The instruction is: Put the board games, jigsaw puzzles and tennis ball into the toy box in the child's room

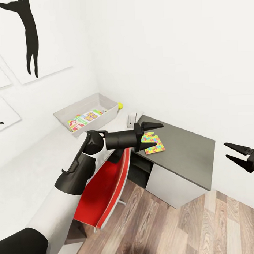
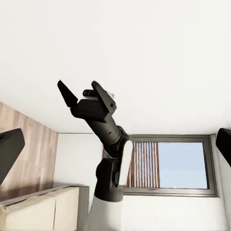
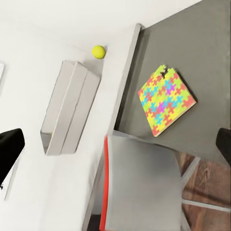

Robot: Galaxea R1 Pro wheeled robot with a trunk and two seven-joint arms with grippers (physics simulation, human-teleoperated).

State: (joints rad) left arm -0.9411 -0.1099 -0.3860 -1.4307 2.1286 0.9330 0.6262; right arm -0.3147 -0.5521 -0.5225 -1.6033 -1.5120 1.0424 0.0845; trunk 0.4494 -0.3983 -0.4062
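Our left gripper (image 1: 153, 129) hangs spread above the puzzles (image 1: 154, 143). Our right gripper (image 1: 233, 153) is spread too. The ball (image 1: 120, 105) sits beside the toy box (image 1: 64, 117).

board game (image 1: 84, 119) lettering, too blurred to read

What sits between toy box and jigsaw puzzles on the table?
Right wrist view: the tennis ball lies off the toy box's end; from there to the jigsaw puzzles it's bare table.

Multicoloured jigsaw puzzles (image 1: 154, 143) stacked flat on dark-grey table section (image 1: 186, 148), tennis ball (image 1: 120, 105) beside light-grey toy box (image 1: 64, 119), board games (image 1: 84, 119) inside
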